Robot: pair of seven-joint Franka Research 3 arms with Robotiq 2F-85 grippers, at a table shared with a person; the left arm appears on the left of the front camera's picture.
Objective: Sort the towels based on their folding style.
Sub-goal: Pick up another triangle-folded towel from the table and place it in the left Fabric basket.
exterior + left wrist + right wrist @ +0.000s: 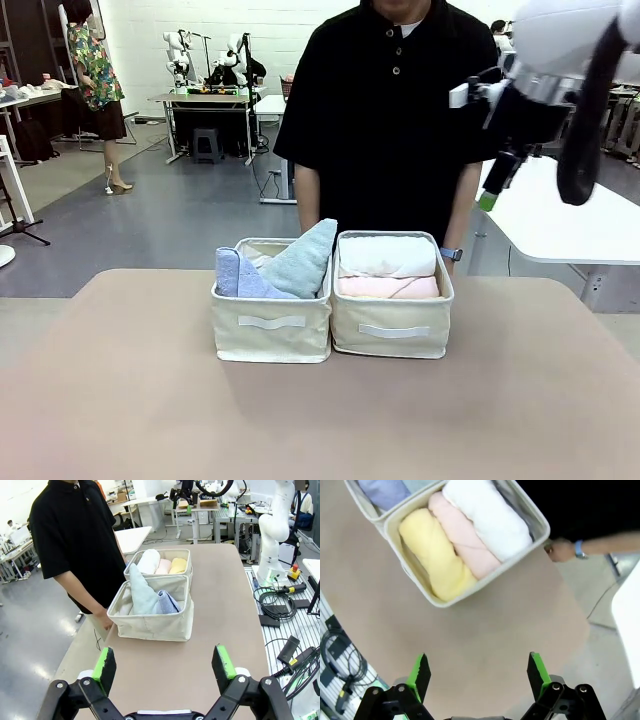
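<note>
2 baskets stand side by side, touching, near the far edge of the tabletop [120, 400], with a person [390, 110] just behind them. The left basket [270, 330] holds 3 towels: 2 cone-folded ones leaning together, the taller to the right, and a whitish one lower behind them. The right basket [392, 335] holds 3 rolled towels [465, 537] lying parallel, packed against one another. The right claw [490, 195] hangs above and to the right of the baskets, well apart from them.

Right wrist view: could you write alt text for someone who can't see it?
A cream fabric basket on a tan table holds three rolled terry towels side by side: yellow, pink, white. The right gripper hangs above with jaws open; a person's hand rests beside the basket.
</note>
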